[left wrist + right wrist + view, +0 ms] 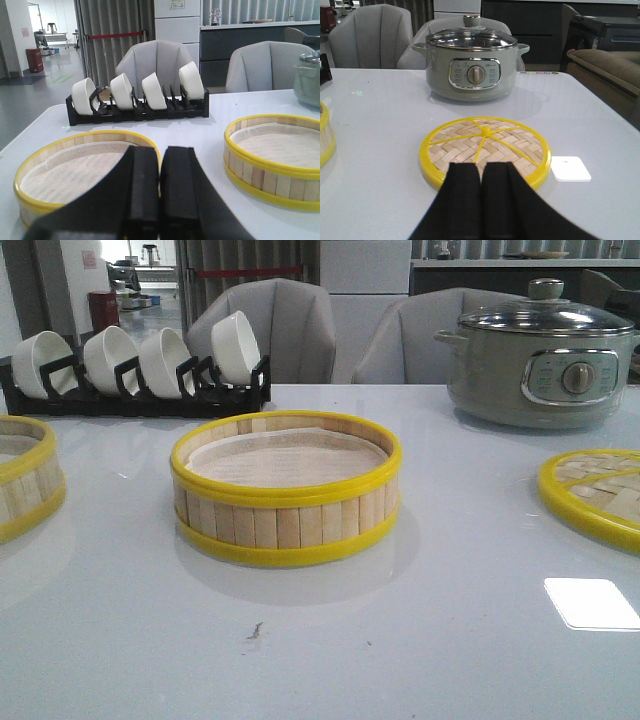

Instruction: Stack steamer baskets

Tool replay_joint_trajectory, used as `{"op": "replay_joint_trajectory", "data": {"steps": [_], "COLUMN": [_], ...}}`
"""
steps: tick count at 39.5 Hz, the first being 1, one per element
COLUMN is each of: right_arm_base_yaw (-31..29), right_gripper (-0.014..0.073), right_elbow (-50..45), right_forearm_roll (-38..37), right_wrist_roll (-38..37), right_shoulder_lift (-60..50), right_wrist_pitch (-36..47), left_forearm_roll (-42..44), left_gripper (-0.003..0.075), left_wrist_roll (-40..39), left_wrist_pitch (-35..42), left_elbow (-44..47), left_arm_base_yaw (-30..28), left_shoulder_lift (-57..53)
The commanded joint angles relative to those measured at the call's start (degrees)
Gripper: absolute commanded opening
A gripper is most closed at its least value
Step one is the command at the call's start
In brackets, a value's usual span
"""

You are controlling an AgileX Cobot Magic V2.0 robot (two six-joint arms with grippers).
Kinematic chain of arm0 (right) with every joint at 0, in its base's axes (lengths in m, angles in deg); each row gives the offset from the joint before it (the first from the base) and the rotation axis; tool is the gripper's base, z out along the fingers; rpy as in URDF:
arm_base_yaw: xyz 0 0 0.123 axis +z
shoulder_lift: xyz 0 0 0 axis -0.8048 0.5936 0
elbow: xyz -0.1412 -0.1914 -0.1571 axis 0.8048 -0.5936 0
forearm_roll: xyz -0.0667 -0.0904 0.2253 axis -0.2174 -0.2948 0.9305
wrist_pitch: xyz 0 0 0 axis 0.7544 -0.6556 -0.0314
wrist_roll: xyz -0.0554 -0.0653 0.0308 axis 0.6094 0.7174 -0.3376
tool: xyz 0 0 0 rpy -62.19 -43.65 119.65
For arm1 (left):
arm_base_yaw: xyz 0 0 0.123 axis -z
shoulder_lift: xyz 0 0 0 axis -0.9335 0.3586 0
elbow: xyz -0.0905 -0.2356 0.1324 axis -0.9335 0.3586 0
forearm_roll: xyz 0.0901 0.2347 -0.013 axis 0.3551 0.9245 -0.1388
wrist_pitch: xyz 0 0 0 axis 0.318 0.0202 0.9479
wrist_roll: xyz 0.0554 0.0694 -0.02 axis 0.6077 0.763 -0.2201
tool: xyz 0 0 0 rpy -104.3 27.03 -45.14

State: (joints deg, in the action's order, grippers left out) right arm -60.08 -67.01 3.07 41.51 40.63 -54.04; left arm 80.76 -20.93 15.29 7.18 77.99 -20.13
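One steamer basket (287, 490) with yellow rims and pale slats stands mid-table, also seen in the left wrist view (272, 152). A second steamer basket (25, 475) sits at the left edge, half cut off; my left gripper (160, 150) hovers shut just in front of its near rim (75, 167). The woven yellow-rimmed lid (598, 495) lies flat at the right. My right gripper (481, 167) is shut, empty, over the lid's (485, 142) near edge. Neither gripper shows in the front view.
A grey electric pot (540, 352) with glass lid stands at the back right. A black rack of white bowls (135, 365) stands at the back left. A white card (592, 602) lies near the lid. Grey chairs stand behind the table.
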Motion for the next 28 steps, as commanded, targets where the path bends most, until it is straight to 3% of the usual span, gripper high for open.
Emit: {"op": "replay_joint_trajectory", "data": {"steps": [1, 6, 18, 22, 28], "right_arm_base_yaw": [-0.32, -0.32, -0.32, -0.32, -0.32], "right_gripper": [0.0074, 0.0074, 0.0074, 0.0074, 0.0074], "right_elbow": [0.90, 0.90, 0.90, 0.90, 0.90], "right_forearm_roll": [0.13, 0.13, 0.13, 0.13, 0.13], "right_wrist_roll": [0.19, 0.19, 0.19, 0.19, 0.19], "right_shoulder_lift": [-1.23, -1.23, -1.23, -1.23, -1.23], "right_wrist_pitch": [5.20, 5.20, 5.20, 5.20, 5.20], "left_forearm_roll": [0.14, 0.56, 2.66, 2.55, 1.61], "left_gripper": [0.0084, 0.0084, 0.0084, 0.0084, 0.0084], "left_wrist_roll": [-0.16, -0.16, -0.16, -0.16, -0.16], "left_wrist_pitch": [3.22, -3.10, -26.32, -31.61, -34.87], "left_elbow": [-3.89, -14.41, -49.76, -57.23, -61.51], "left_arm_base_yaw": [0.25, 0.25, 0.25, 0.25, 0.25], "left_shoulder_lift": [0.48, 6.52, 36.85, 44.98, 51.89]}}
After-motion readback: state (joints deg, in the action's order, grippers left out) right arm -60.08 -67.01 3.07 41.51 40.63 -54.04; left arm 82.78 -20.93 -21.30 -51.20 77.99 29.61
